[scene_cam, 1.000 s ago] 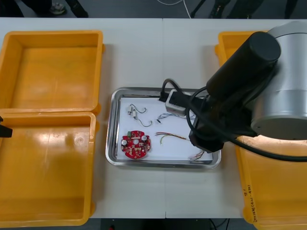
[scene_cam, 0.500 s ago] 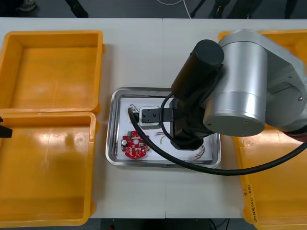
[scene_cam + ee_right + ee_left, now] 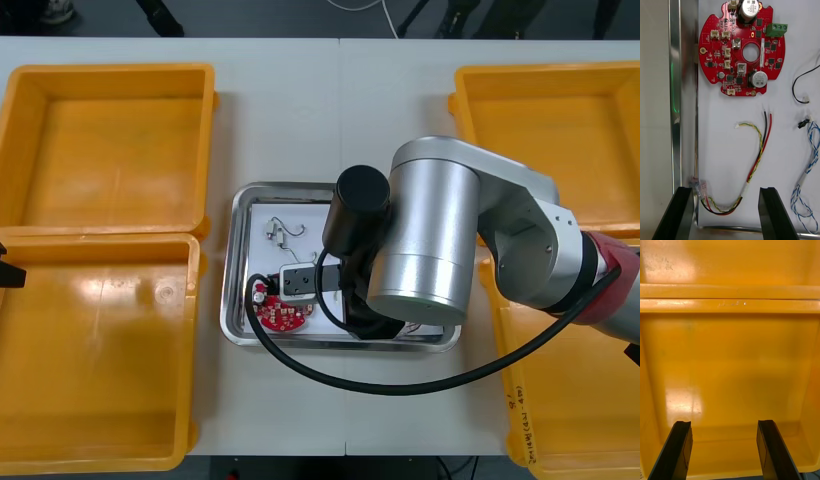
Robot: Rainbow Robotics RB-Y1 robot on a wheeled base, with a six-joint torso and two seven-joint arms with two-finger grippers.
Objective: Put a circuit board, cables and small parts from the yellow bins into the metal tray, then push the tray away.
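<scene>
The metal tray [image 3: 240,260], white inside, lies mid-table between the yellow bins. It holds a round red circuit board [image 3: 280,312] and small metal parts [image 3: 280,232]. My right arm [image 3: 420,240] hangs over the tray and hides its right half. In the right wrist view my right gripper [image 3: 725,213] is open just above the tray floor, near the tray rim [image 3: 675,112]. The red and yellow cable [image 3: 760,150] runs between its fingers, untouched. Beyond lies the circuit board [image 3: 741,48], with a black cable [image 3: 805,82] and a blue and white cable [image 3: 808,168] beside it. My left gripper [image 3: 724,450] stands open over a bare yellow bin [image 3: 730,352].
Two yellow bins [image 3: 100,150] [image 3: 90,350] at the table's left look bare. Two more bins [image 3: 560,110] [image 3: 570,400] sit at the right, partly under my right arm. A strip of bare table [image 3: 340,400] lies before the tray's near rim.
My right arm has swung left and toward the near side over the tray, now hiding the cables in the front view. The left arm has not moved.
</scene>
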